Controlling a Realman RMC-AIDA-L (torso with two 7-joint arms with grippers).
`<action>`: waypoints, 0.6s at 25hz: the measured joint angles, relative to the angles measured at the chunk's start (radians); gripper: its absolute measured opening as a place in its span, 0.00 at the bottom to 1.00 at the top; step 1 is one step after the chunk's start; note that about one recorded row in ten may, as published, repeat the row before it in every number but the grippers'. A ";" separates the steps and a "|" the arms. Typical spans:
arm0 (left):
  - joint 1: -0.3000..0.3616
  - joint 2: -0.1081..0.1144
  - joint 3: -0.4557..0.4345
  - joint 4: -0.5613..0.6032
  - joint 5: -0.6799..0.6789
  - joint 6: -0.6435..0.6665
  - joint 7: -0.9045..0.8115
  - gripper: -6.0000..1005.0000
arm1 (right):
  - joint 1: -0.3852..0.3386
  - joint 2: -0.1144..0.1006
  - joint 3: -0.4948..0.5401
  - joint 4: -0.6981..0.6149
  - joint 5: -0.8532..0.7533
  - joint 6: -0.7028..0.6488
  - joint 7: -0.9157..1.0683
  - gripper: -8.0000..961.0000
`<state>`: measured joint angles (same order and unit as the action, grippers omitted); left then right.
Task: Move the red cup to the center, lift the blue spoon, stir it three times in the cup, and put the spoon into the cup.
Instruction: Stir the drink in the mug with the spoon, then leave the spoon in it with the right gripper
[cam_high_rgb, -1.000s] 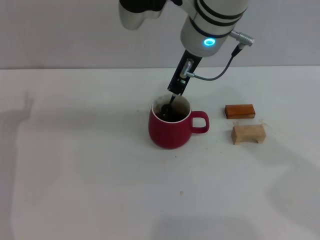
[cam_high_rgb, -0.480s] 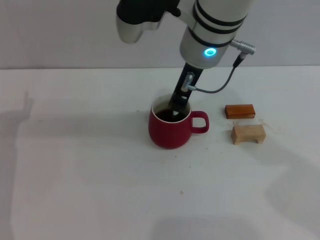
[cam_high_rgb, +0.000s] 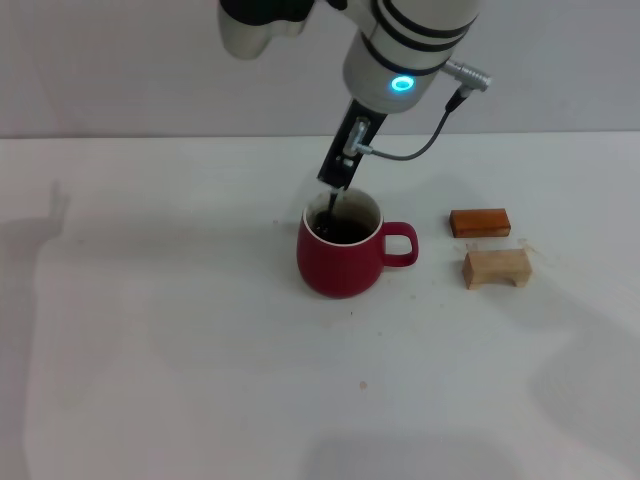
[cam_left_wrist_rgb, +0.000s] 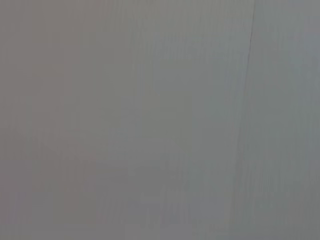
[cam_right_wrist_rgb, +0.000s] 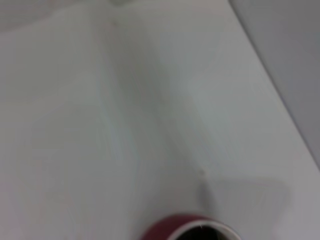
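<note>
The red cup (cam_high_rgb: 340, 262) stands upright near the middle of the white table, handle to the right, with dark liquid inside. My right gripper (cam_high_rgb: 336, 180) hangs just above the cup's back left rim, tilted, and is shut on the blue spoon (cam_high_rgb: 332, 210). Only a thin dark stem of the spoon shows, dipping into the liquid at the left side. Its handle is hidden in the fingers. The right wrist view catches only the cup's rim (cam_right_wrist_rgb: 187, 227) and bare table. My left gripper is out of view; its wrist camera faces a plain grey wall.
To the right of the cup lie two small blocks: a reddish-brown one (cam_high_rgb: 479, 222) and, just in front of it, a pale wooden one (cam_high_rgb: 497, 268). The table's back edge meets a grey wall.
The right gripper has swung from the cup's right side to its left, carrying the spoon across the liquid. The cup has stayed in place.
</note>
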<state>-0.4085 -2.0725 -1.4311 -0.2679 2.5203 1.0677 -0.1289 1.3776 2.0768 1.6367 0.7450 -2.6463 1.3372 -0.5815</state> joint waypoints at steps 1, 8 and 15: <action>-0.001 0.000 0.000 0.000 0.000 0.000 0.000 0.84 | 0.000 0.000 0.000 -0.003 -0.019 -0.001 0.006 0.20; -0.003 0.000 0.000 0.003 0.000 0.000 0.000 0.84 | 0.001 0.001 0.000 -0.006 -0.054 0.066 0.013 0.20; -0.003 0.002 0.000 0.004 0.000 0.000 0.000 0.84 | -0.003 0.002 -0.029 -0.001 0.033 0.112 -0.004 0.21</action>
<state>-0.4113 -2.0709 -1.4312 -0.2638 2.5203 1.0677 -0.1289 1.3744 2.0787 1.6076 0.7444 -2.6135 1.4493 -0.5852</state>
